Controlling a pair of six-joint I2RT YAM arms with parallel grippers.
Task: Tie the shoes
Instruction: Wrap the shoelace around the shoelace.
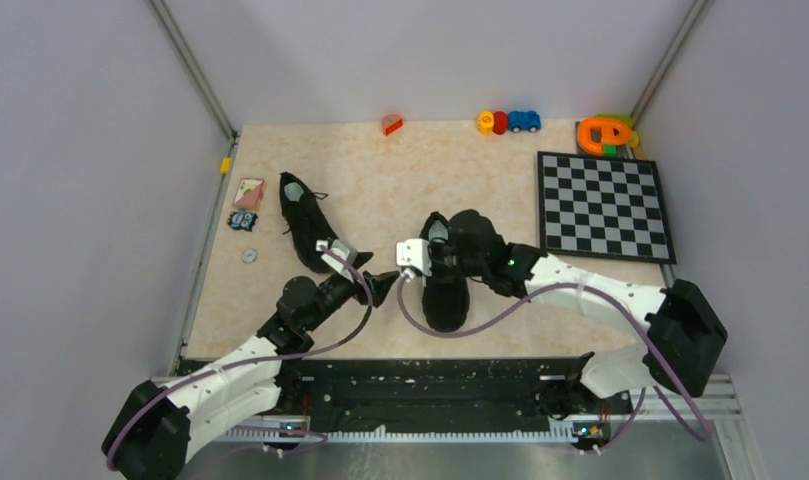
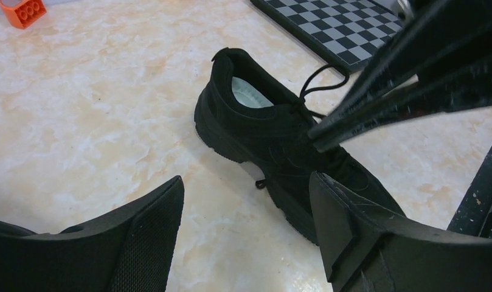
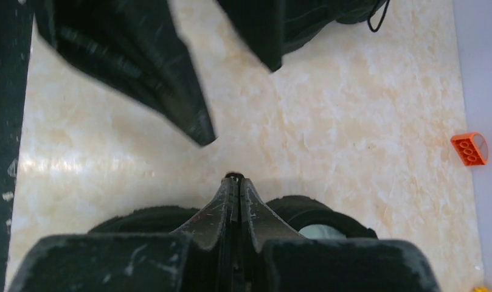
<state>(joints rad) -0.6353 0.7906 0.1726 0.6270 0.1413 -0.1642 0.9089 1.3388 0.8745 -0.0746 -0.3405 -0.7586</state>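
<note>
Black low-top lace-up sneakers [image 1: 445, 295] sit on the pale marble-look table [image 1: 380, 170]: left-hand sneaker [image 1: 302, 222] off to the side, right-hand sneaker [image 2: 273, 140] centre. Right gripper [image 3: 234, 180] is squeezed fully shut down at its thin black laces [image 2: 309, 79], presumably pinching one, can't tell for sure. Left gripper [image 2: 246, 210] hovers wide open and empty just beside, probably for the other end.

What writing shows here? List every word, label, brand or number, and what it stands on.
No text can be read in any view.
Small card near the left edge: printed pattern, too small to read.
Shoes: no brand or label visible.
Chessboard: no letters or numbers visible.
</note>
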